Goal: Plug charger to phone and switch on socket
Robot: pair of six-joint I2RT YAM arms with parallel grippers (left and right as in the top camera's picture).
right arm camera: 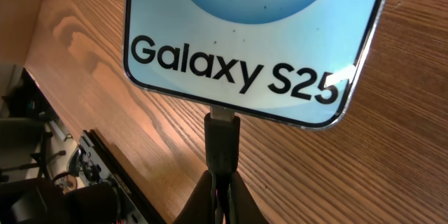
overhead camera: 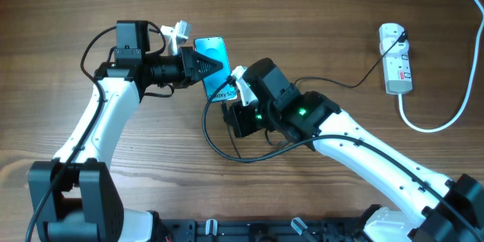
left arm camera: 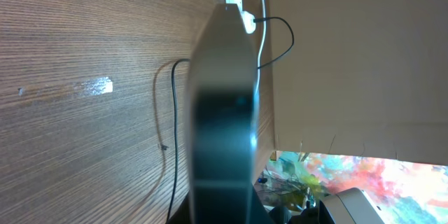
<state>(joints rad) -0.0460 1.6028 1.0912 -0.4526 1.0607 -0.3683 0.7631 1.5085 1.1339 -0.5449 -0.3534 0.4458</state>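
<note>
Left gripper (overhead camera: 212,66) clamps phone (right arm camera: 259,35) — charger (right arm camera: 222,140) (in right gripper (right arm camera: 221,189)) touches its edge.

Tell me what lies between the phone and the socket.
Overhead view: the right gripper at the phone, then the charger running on to the socket.

Overhead: I see bright, even light | left wrist: phone (left arm camera: 220,112) edge blurred up close, glare patch on surface (left arm camera: 98,85) | right wrist: I read lettering sharply.

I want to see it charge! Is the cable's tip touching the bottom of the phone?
Yes, the charger's connector meets the bottom edge of the phone, pinched by the right gripper.
</note>
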